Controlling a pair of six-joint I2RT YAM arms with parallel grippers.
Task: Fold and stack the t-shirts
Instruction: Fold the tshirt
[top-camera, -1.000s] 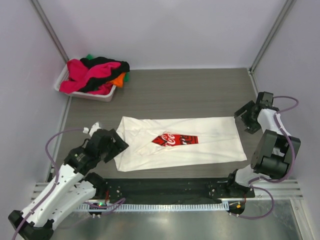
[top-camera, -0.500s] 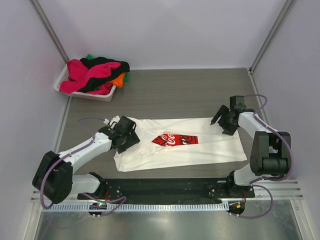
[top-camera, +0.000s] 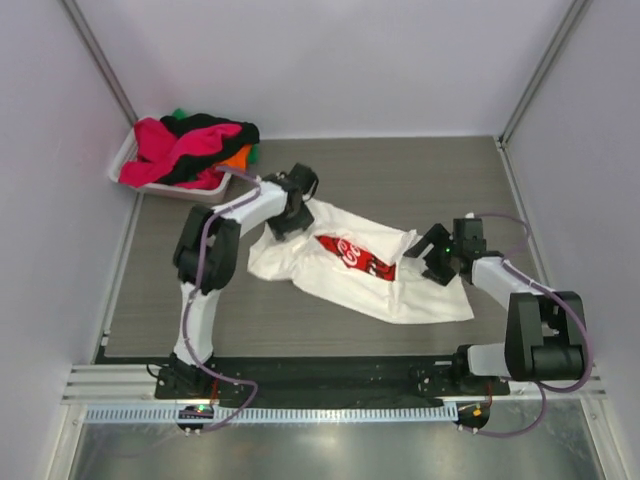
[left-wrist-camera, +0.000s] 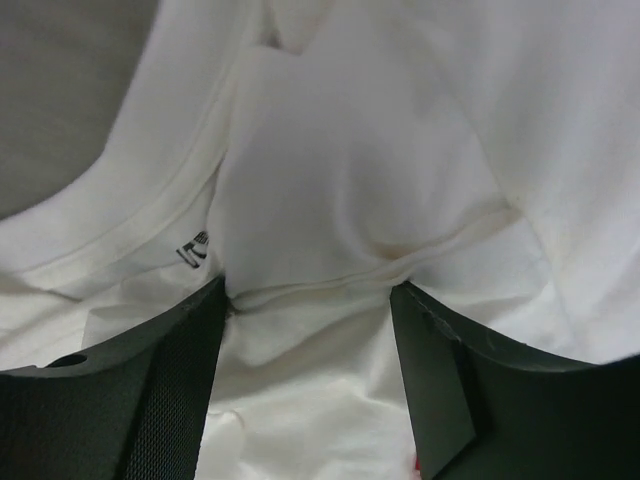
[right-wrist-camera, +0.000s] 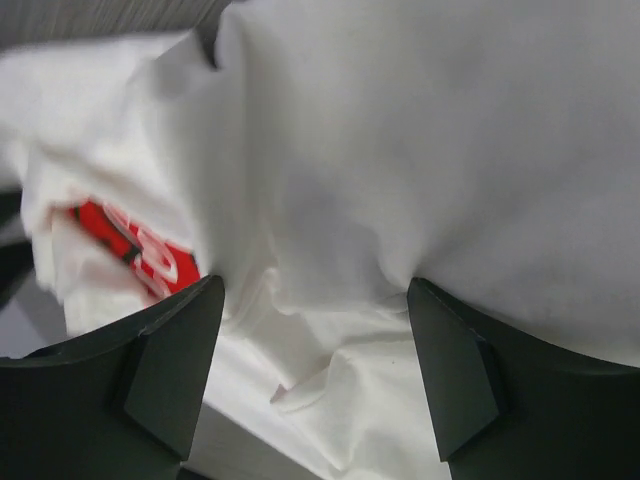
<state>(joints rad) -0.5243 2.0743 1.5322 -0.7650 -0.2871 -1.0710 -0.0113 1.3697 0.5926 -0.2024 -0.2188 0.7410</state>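
Observation:
The white t-shirt (top-camera: 355, 270) with the red Coca-Cola print (top-camera: 355, 255) lies crumpled and skewed across the middle of the table. My left gripper (top-camera: 290, 207) is at its far-left end over the collar (left-wrist-camera: 150, 215). Its jaws are apart, with both tips pressed into the white cloth (left-wrist-camera: 310, 330) bunched between them. My right gripper (top-camera: 437, 252) is on the shirt's right part. Its jaws are also apart, with rumpled white cloth (right-wrist-camera: 320, 330) between the tips and the red print (right-wrist-camera: 140, 250) to their left. Pink, black, orange and green tees (top-camera: 190, 145) are piled at the far left.
The piled tees sit in a small white bin (top-camera: 205, 190) at the table's far left corner, close behind my left gripper. Grey walls and metal frame posts (top-camera: 100, 60) enclose the table. A black rail (top-camera: 320, 378) runs along the near edge.
The flat shirt has been dragged into a crumpled, diagonal heap. My left gripper moved far and right with the collar. My right gripper moved nearer and left onto the shirt's right part.

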